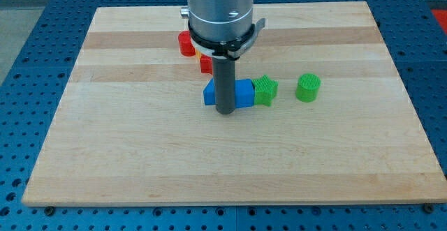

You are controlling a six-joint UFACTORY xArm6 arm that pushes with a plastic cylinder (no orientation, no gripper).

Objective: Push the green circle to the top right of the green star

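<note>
The green circle [307,88] stands on the wooden board, right of centre. The green star [265,90] sits a short way to its left, touching the right end of a blue block [241,93]. My tip [225,111] is at the lower end of the dark rod, in front of the gap between two blue blocks, left of the green star and well left of the green circle. The rod hides part of the blue blocks.
A red circle [185,44] and another red block [205,64] lie towards the view's top, partly hidden by the arm's body, with a bit of yellow between them [198,50]. The board's edges [223,202] border a blue perforated table.
</note>
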